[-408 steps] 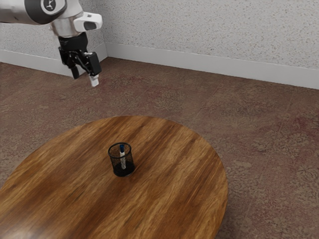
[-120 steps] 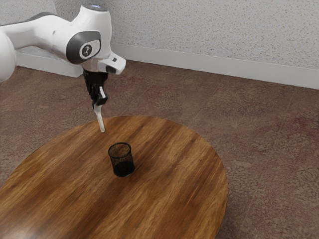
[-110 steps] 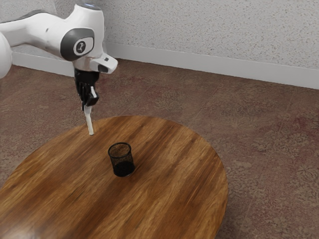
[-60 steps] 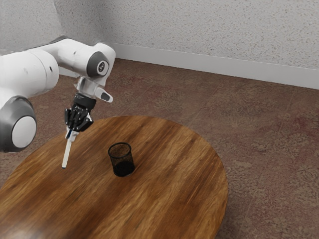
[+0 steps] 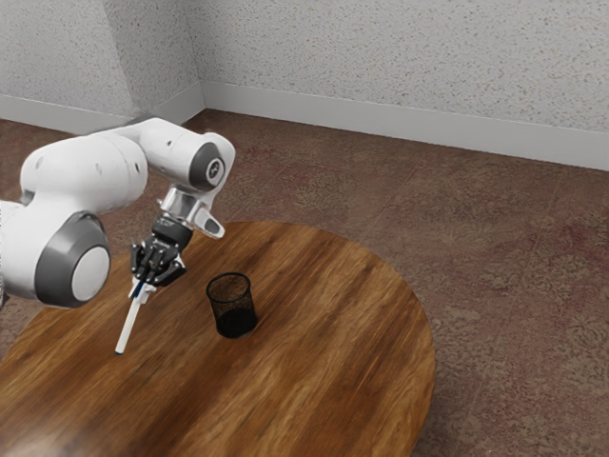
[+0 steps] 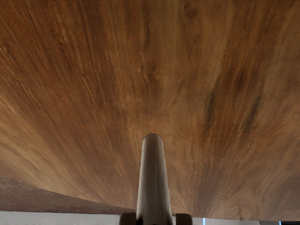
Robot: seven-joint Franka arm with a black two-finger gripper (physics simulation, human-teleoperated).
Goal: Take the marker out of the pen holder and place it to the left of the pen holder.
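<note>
White marker (image 5: 126,331) out of the pen holder (image 5: 234,321) and pinched between both fingers of the black tool (image 5: 146,283), hanging at a slant with its lower end off to the exterior view's left of the pen holder! Black mesh all round, the pen holder stands upright on the round wooden surface (image 5: 324,381), apart from the tool, while the wrist view has the marker's shaft jutting out over the wood grain, and whether its tip touches, I can't tell.
</note>
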